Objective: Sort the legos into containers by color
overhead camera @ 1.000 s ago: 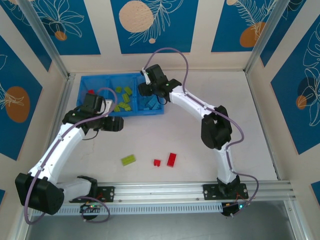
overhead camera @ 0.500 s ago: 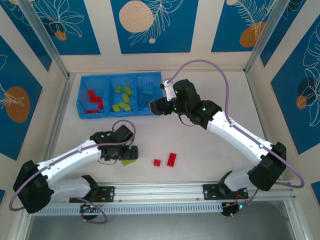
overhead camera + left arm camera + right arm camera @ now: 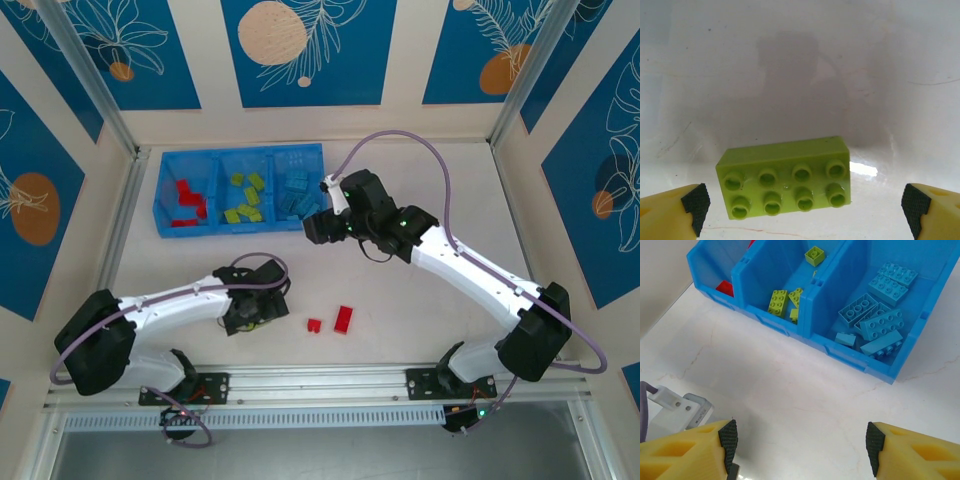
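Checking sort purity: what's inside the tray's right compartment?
Light blue bricks, roughly six, loosely piled; no other color visible. Anything beneath the pile, or tight against the near wall, is covered.

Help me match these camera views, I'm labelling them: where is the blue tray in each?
Top external: blue tray at upper left of the white table.
Right wrist: across the top, front wall toward the camera.
Left wrist: faces a lime green brick on the table.
Shared landmark: light blue bricks in its right-hand compartment, in top external and right wrist.
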You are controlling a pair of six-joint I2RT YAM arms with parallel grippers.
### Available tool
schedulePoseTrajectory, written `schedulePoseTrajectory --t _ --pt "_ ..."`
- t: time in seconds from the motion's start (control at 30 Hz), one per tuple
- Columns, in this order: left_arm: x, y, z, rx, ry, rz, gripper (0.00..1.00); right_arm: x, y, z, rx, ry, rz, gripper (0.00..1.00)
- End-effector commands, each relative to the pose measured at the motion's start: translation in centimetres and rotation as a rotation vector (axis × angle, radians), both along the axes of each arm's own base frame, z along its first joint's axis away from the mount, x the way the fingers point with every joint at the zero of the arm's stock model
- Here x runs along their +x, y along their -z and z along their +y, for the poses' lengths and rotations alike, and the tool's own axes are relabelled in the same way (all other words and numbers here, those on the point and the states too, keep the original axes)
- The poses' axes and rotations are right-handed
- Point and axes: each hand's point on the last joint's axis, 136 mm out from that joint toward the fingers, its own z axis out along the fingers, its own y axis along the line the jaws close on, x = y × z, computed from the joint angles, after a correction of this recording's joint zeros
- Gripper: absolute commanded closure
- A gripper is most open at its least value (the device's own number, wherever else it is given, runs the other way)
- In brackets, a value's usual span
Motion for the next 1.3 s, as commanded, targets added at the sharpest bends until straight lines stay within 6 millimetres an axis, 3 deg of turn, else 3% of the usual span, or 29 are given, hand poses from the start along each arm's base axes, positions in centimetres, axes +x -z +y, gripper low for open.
schedulePoseTrajectory --t 0.0,0.13,0.3,0.4,0.53,0.73,0.93,1.13,1.2,1.27 --pt "-1.2 1.1 1.4 0.042 -0.078 0.026 0.02 -0.6 -0.4 -0.5 -0.011 0.004 -0.013 0.29" --pt "-1.4 1.8 1.2 0.036 -0.067 0.039 0.10 -0.6 -0.2 -0.1 -0.012 -0.002 -0.010 0.29" --pt "-1.1 2.2 0.5 0.030 -0.039 0.045 0.33 -1.4 -0.1 0.7 -0.037 -0.032 0.000 0.29" --pt "-0.4 1.6 -0.5 -0.002 0.012 0.022 0.44 -3.4 0.6 1.6 -0.053 -0.104 0.028 0.29" --pt "2.0 -1.7 -1.0 -0.014 0.071 -0.100 0.49 -8.2 2.7 3.2 -0.055 -0.267 0.114 0.29" --pt "9.5 -8.3 1.1 -0.003 0.041 -0.324 0.49 -12.4 4.0 3.2 -0.057 -0.308 0.169 0.29" --pt "19.1 -12.4 3.6 -0.014 -0.072 -0.466 0.50 -12.9 4.8 1.9 -0.026 -0.236 0.184 0.29" --pt "27.3 -13.7 5.5 0.008 -0.158 -0.498 0.49 -12.8 5.0 0.1 -0.041 -0.167 0.184 0.29" --pt "29.6 -13.2 5.9 0.008 -0.166 -0.483 0.45 -12.9 4.8 -0.1 -0.031 -0.159 0.181 0.29" --pt "31.7 -12.9 6.0 0.003 -0.162 -0.462 0.35 -12.9 4.7 -0.5 -0.024 -0.149 0.180 0.29"
